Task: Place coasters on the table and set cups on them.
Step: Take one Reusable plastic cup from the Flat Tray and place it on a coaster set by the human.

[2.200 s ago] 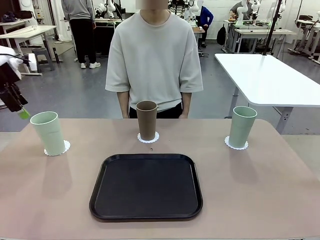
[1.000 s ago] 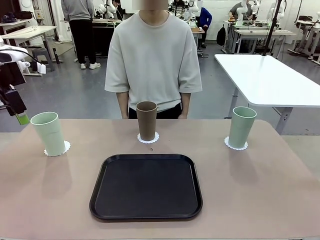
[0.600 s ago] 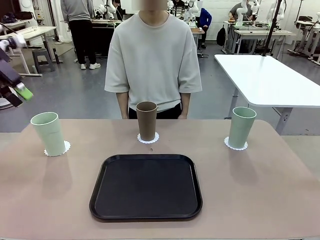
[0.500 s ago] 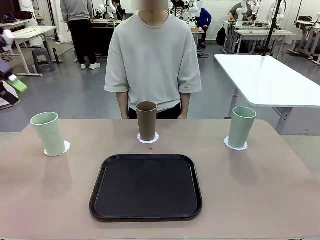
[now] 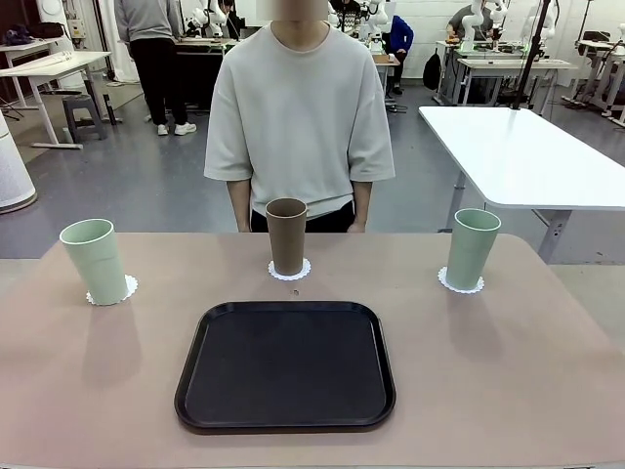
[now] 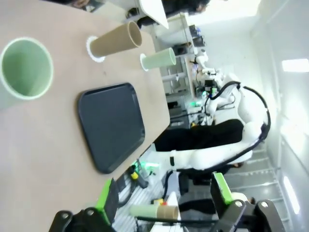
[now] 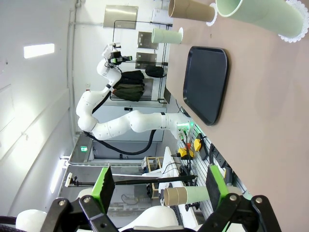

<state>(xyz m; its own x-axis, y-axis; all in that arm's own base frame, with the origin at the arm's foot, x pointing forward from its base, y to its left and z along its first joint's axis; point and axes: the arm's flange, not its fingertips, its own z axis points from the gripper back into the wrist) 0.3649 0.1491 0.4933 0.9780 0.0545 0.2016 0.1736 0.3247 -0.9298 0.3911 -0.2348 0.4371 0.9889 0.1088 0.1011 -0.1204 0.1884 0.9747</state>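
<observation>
Three cups stand upright on the tan table (image 5: 508, 381), each on a white lacy coaster: a mint cup (image 5: 93, 258) on the left coaster (image 5: 111, 291), a brown cup (image 5: 286, 234) on the middle coaster (image 5: 290, 272), and a mint cup (image 5: 473, 246) on the right coaster (image 5: 461, 284). My left gripper (image 6: 164, 198) is open and holds nothing, off the table's end, with the near mint cup (image 6: 26, 67) and brown cup (image 6: 116, 39) beyond it. Off the opposite end, my right gripper (image 7: 159, 186) is open too, looking past a mint cup (image 7: 258, 17).
A black rounded-square tray (image 5: 285, 363) lies bare in the middle of the table, in front of the brown cup. A person in a grey T-shirt (image 5: 298, 107) stands at the far edge. A white-topped table (image 5: 518, 151) stands behind at the right.
My left gripper, which hung at the picture's left edge above the left mint cup, has risen and drawn out of the front view. Cups, coasters and tray have not moved.
</observation>
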